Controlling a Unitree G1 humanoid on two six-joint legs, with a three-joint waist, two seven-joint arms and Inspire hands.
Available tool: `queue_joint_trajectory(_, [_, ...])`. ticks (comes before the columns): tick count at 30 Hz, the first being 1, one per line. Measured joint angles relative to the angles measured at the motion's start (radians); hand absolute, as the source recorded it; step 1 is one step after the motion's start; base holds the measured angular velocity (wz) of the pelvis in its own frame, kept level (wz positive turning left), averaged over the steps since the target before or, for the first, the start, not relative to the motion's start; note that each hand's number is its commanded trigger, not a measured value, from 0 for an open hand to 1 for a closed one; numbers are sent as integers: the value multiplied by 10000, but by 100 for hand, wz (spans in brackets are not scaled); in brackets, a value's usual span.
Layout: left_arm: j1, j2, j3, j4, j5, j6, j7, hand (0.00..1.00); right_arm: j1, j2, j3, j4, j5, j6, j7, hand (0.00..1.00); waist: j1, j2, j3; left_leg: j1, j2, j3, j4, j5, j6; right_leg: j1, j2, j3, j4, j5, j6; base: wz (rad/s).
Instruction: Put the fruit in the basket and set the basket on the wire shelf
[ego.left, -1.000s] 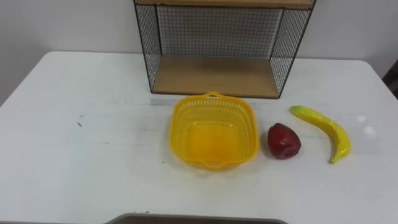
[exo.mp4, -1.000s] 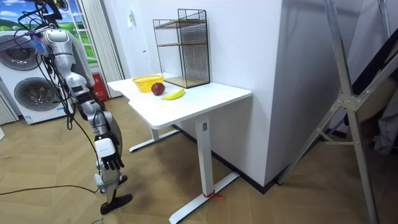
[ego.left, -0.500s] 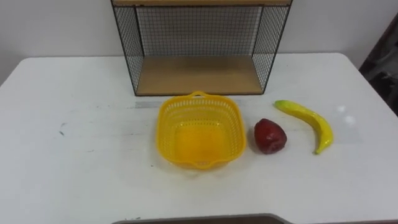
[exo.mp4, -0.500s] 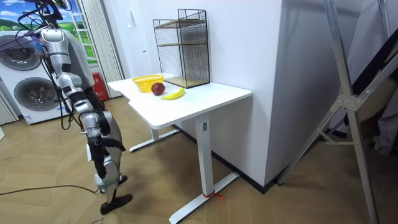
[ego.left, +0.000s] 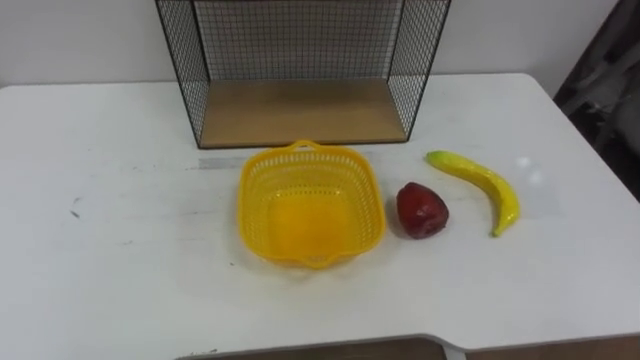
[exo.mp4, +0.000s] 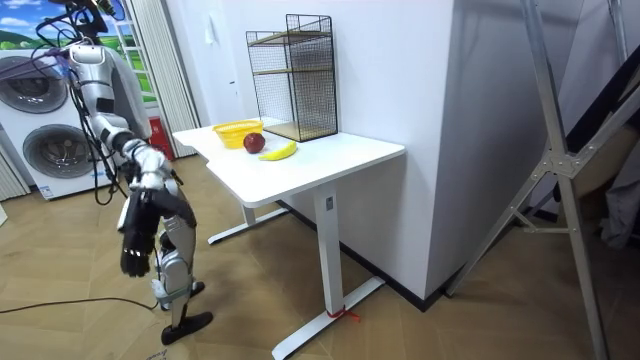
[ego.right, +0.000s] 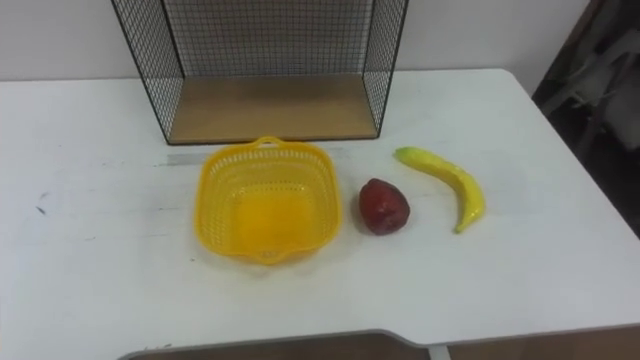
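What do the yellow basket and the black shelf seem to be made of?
Yellow perforated basket: likely moulded plastic, glossy, with regular slotted walls. Black wire shelf: apparently thin metal mesh in a dark frame, with matt wood-look boards.

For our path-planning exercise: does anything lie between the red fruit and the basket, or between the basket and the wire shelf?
Nothing visible does. The red fruit lies right of the basket, bare table between them; the wire shelf's open front faces the basket. The banana lies farther right.
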Motion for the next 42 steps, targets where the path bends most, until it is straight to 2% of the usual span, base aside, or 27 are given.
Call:
queue_joint_trajectory(2, [4,19,-167,-22,-19,-140,211,0,-22,-40,353,-1712,-1766,-101,-784,0,6,67,32,-47,2,19,-40,3,5,-99,1,11,41,0,1,-4])
queue_joint_trajectory(3, [-15,14,-226,-15,-16,-181,294,0,-82,-80,482,-2306,-2538,-283,-1044,0,10,79,31,-101,1,9,-36,4,6,-147,0,-5,32,0,0,3])
queue_joint_trajectory(5, [-43,16,-241,-16,-8,-220,328,0,-242,-162,540,-2730,-3431,-431,-1235,0,20,49,42,-126,1,-26,-57,4,7,-166,0,-26,14,1,-1,4])
queue_joint_trajectory(8, [-33,16,-241,24,53,-324,327,0,-310,-230,596,-3260,-4642,-444,-1487,0,280,19,43,-98,0,-36,-145,4,6,-174,3,-26,-2,2,-2,0])
queue_joint_trajectory(12, [-40,39,-727,300,76,-316,344,0,-279,-231,1497,-4597,-5838,-436,-1308,0,345,125,71,-98,-3,-33,-228,6,8,-210,-14,-144,22,10,2,0])
queue_joint_trajectory(14, [-162,38,-976,539,71,-362,337,0,-288,-232,2065,-5223,-6165,-437,-858,0,520,138,68,-56,4,-36,-244,6,8,-176,-5,-146,18,12,-2,0])
queue_joint_trajectory(18, [-181,30,-1075,611,47,-377,280,0,-288,-276,3036,-5398,-6231,-445,189,0,816,101,84,-9,12,-34,-255,7,9,-141,-7,-197,17,14,-5,1])
queue_joint_trajectory(20, [-164,30,-1170,665,21,-378,267,0,-288,-283,3493,-5401,-6251,-441,712,0,829,96,85,-11,11,-34,-255,7,9,-141,-9,-198,17,15,-5,0])
queue_joint_trajectory(25, [-97,26,-1281,694,-18,-370,71,0,-315,-396,4018,-5412,-6243,-401,2136,0,854,72,90,85,7,-55,-264,16,24,-17,-20,-238,11,15,-5,2])
queue_joint_trajectory(30, [-70,23,-1346,689,-4,-370,-10,0,-334,-960,4419,-5443,-6243,-372,3463,0,890,39,96,189,7,-44,-368,44,54,25,-22,-233,17,15,-5,0])
queue_joint_trajectory(33, [-68,26,-1338,689,12,-371,-45,0,-302,-1011,4478,-5444,-6246,-372,3880,0,1004,-51,139,205,7,-25,-360,50,61,24,-27,-226,32,17,-8,0])
queue_joint_trajectory(35, [-60,28,-1339,688,78,-373,-133,0,-300,-1013,4543,-5445,-6245,-372,4198,0,1064,-77,139,208,7,-4,-351,50,62,22,-34,-228,34,19,-7,-2])
queue_joint_trajectory(39, [-36,89,-1340,688,139,-373,-312,0,-319,-1024,5139,-5446,-6365,-370,5011,0,1117,-146,96,215,15,-5,-341,51,64,31,-34,-231,34,38,-16,0])
queue_joint_trajectory(42, [-36,110,-1342,687,360,-374,-362,0,-319,-1022,5600,-5446,-7096,-369,5599,0,1118,-184,72,206,13,-14,-325,53,68,47,-36,-236,22,56,-6,0])
